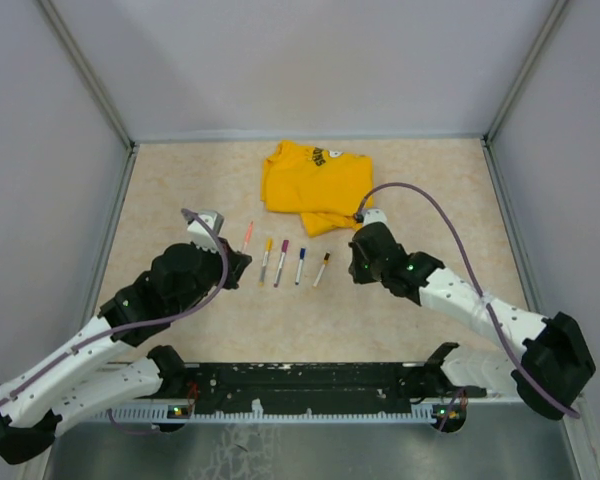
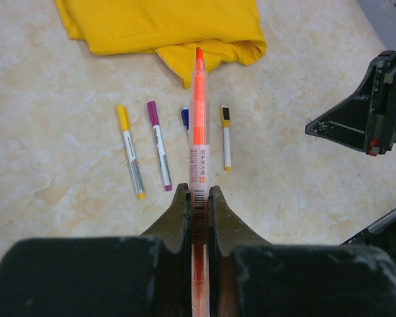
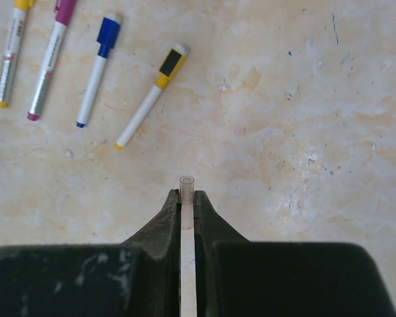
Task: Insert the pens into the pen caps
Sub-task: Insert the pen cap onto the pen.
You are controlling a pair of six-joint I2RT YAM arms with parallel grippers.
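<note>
Tabletop beige, marbled, grey-walled; left gripper tight on orange pen, right gripper tight on clear cap.

Blue pen mostly bhd orange pen

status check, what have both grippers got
Left gripper shut on orange pen, tip bare. Right gripper shut on clear cap. Pen and cap apart. Four other pens lie between the arms.

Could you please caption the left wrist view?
Left gripper holds uncapped orange highlighter; four pens and a yellow T-shirt lie beyond.
</note>
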